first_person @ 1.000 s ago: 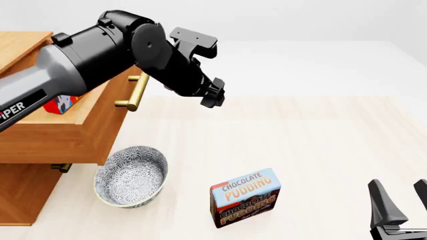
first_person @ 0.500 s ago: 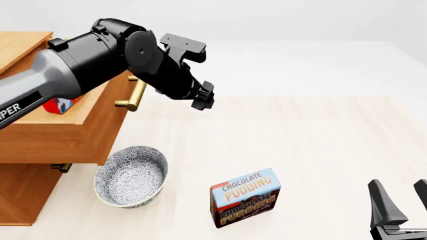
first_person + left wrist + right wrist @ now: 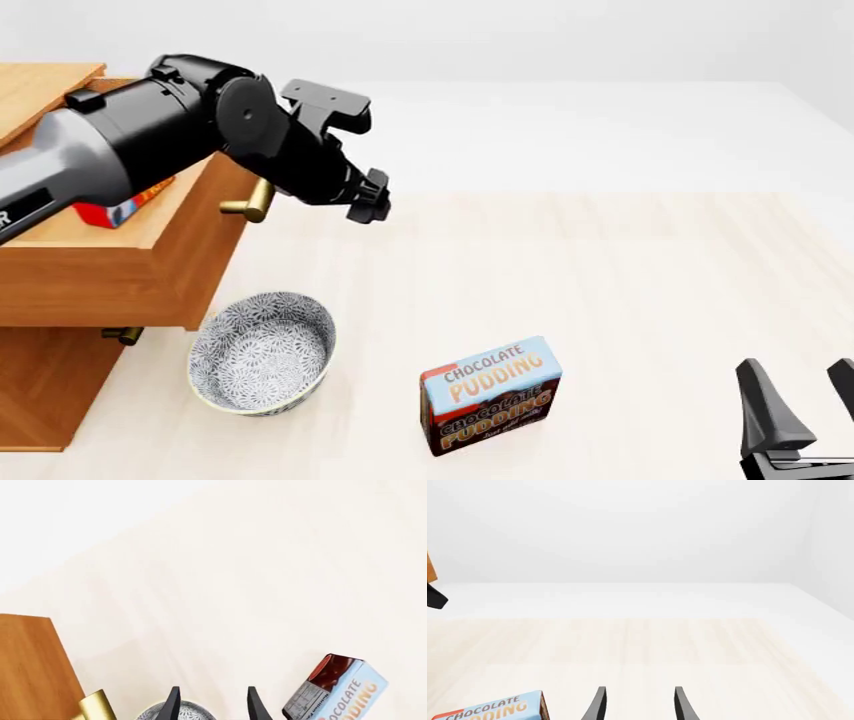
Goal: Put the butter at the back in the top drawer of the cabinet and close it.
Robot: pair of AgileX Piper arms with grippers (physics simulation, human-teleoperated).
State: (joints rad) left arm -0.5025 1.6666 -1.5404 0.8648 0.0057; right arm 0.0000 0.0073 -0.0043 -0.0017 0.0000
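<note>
Butter (image 3: 123,208): lies inside the open top drawer (image 3: 120,262), low against its inner wall, only one red and orange end showing past the left arm (image 3: 134,150); placing appears done, closing remains.
Butter axis: long axis seems to run roughly along the drawer's depth, its visible end toward the drawer front; the rest is hidden by the arm, so the exact heading cannot be told.
Top drawer: pulled well out of the cabinet (image 3: 40,390), overhanging the lower drawers; its brass handle (image 3: 251,205) sits just behind the left wrist.
Left gripper (image 3: 370,203): empty, fingers apart in the wrist view (image 3: 172,705), held in front of the drawer face beside the handle; a plausible stance for pushing the front inward.
Right gripper (image 3: 807,415): parked low at the near right of the desk (image 3: 641,290), fingers apart and holding nothing, well clear of the work.
Bowl (image 3: 262,352): patterned, stands on the desk just below the drawer's front corner; apart from the drawer, so unlikely to block the closing.
Chocolate Pudding box (image 3: 490,394): upright, near the bowl, not part of this task.
</note>
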